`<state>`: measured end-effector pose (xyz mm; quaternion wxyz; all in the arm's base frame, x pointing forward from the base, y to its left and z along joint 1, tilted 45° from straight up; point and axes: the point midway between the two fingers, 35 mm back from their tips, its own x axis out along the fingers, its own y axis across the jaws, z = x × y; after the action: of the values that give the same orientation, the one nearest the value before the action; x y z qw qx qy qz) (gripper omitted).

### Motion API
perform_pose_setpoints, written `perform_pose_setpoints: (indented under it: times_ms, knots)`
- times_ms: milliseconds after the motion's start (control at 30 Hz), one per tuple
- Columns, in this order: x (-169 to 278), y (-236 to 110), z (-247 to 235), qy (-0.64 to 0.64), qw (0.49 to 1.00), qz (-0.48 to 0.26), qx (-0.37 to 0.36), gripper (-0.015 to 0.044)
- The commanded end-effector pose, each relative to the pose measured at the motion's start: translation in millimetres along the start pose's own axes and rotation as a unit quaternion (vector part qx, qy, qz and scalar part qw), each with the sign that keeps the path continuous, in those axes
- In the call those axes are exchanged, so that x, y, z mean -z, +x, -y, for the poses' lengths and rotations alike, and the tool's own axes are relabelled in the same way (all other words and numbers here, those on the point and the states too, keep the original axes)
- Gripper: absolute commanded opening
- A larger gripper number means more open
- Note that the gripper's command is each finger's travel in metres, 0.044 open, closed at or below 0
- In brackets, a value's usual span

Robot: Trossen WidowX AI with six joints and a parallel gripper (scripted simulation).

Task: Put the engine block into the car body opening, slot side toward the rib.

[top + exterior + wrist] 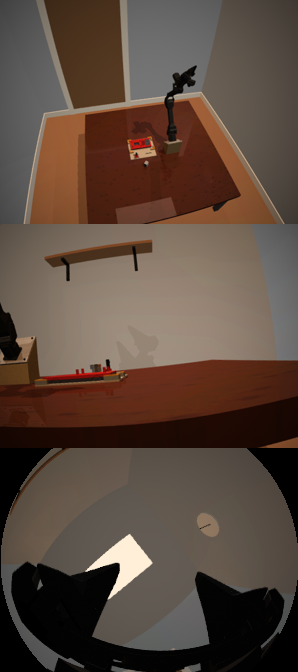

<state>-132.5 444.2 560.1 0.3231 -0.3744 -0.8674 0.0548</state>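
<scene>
The engine block, a small pale grey cube (146, 163) with a dark side, lies tilted on the table in front of the board. In the exterior view a striped grey block (97, 367) shows behind the car body. The red car body (140, 147) (83, 375) lies flat on the beige board (142, 156), between its orange corner pieces. It shows a dark square recess toward its left and a larger grey area toward its right. The slot and the rib are too small to tell. My gripper (159, 572) is open and empty, raised high above the table, far from the block and the car body.
A small red piece with a black upright top (136, 155) (108, 363) stands on the board's front left. A small dark thing (148, 153) lies to its right. The arm's base block (173, 147) (16, 372) stands right of the board in the top view.
</scene>
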Motion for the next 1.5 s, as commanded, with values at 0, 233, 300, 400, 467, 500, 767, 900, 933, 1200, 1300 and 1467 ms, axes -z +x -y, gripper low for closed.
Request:
perform_pose_setpoints:
  times_ms: [0,233,300,400,467,500,767,900,933,1200,1300,1467]
  knots:
    - [0.0,0.0,0.0,0.0,1.0,0.0,0.0,0.0426]
    - [0.5,-10.5,-41.1,0.031,0.998,0.0,-0.06,0.044]
    - [-1.3,-13.3,-52.6,0.049,0.996,0.001,-0.077,0.044]
    - [-6.9,-16.6,-68.9,0.085,0.991,0.004,-0.101,0.044]
    - [-11.3,-19.7,-81.6,0.113,0.986,0.005,-0.12,0.044]
    - [-13.5,-21.4,-88.0,0.127,0.983,0.005,-0.13,0.044]
    - [-30.5,-38.5,-137.6,0.236,0.949,-0.003,-0.207,0.044]
    - [-38.8,-49.6,-161.7,0.288,0.926,-0.013,-0.245,0.044]
    - [-40.9,-52.6,-167.6,0.3,0.919,-0.016,-0.254,0.044]
    - [-55.8,-81.4,-214.6,0.392,0.858,-0.052,-0.327,0.044]
    - [-61.1,-93.9,-231.3,0.422,0.832,-0.069,-0.353,0.044]
    - [-69.6,-116.5,-258.0,0.469,0.784,-0.102,-0.394,0.044]
